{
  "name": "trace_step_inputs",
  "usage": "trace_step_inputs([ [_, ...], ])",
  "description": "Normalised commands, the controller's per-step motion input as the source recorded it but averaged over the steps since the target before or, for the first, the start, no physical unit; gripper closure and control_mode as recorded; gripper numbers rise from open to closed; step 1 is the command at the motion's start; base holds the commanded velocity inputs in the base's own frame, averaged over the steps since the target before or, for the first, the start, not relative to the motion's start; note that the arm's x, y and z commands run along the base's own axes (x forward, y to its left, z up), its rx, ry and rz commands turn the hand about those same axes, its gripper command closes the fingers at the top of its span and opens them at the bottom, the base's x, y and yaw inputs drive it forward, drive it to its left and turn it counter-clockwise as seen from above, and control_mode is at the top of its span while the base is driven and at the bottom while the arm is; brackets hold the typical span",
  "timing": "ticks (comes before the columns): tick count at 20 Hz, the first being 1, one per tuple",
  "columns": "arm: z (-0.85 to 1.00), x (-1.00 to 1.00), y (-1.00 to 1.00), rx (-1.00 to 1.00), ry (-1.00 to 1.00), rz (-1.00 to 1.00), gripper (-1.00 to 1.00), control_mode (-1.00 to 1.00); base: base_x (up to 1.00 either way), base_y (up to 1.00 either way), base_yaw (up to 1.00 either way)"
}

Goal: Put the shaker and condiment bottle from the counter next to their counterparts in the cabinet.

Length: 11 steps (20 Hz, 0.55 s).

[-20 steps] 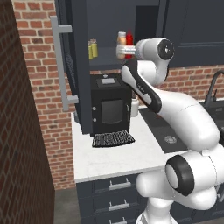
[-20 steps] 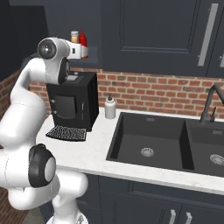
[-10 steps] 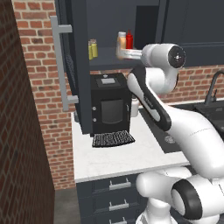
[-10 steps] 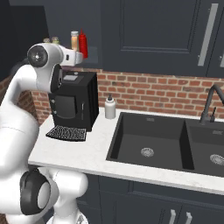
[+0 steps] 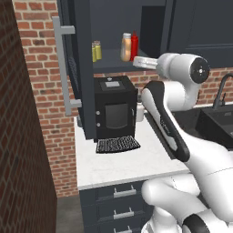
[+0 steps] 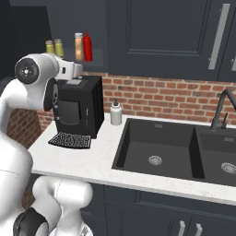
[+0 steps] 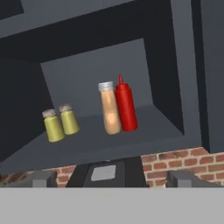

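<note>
Pincer [image 7: 109,177] wide open, nothing betw. the tips, touching nothing. In hand view its two grey finger tips [image 7: 41,178] sit far apart at bottom edge, pointed at the open cabinet [image 7: 183,74]. In left base view the hand [image 5: 146,63] hangs just in front of the shelf edge, right of the bottles, clear of them.

On the cabinet shelf, four items upright:
- shaker [image 7: 53,126] at far left, olive-yellow w/ grey cap.
- mustard-yellow shaker [image 7: 68,119] just beside it on its right, a bit further back; touching or not, can't tell.
- condiment bottle [image 7: 109,109], peach-orange w/ pale cap, near shelf middle, well apart from the shakers.
- red squeeze bottle [image 7: 126,107] right against it on the right, slightly behind, pointed nozzle up.

Cabinet door [image 5: 68,59] swung open to the left, long grey bar handle [image 5: 61,68] showing.

Below the shelf: black coffee machine [image 5: 113,111] on white counter [image 5: 123,161], against brick wall. Small white bottle [image 6: 115,113] stands on counter betw. machine and black sink [image 6: 159,147].
</note>
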Motion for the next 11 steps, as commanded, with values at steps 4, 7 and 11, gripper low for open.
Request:
trace_step_inputs([
  [4,0.01,-0.68,-0.09,0.07,0.0,-0.03,-1.0,-1.0,0.0,0.0,0.0],
  [7,0.02,-0.75,-0.13,0.07,0.0,-0.03,-1.0,-1.0,0.0,0.0,0.0],
  [11,0.08,-0.78,-0.16,0.08,0.0,-0.03,-1.0,-1.0,0.0,0.0,0.0],
])
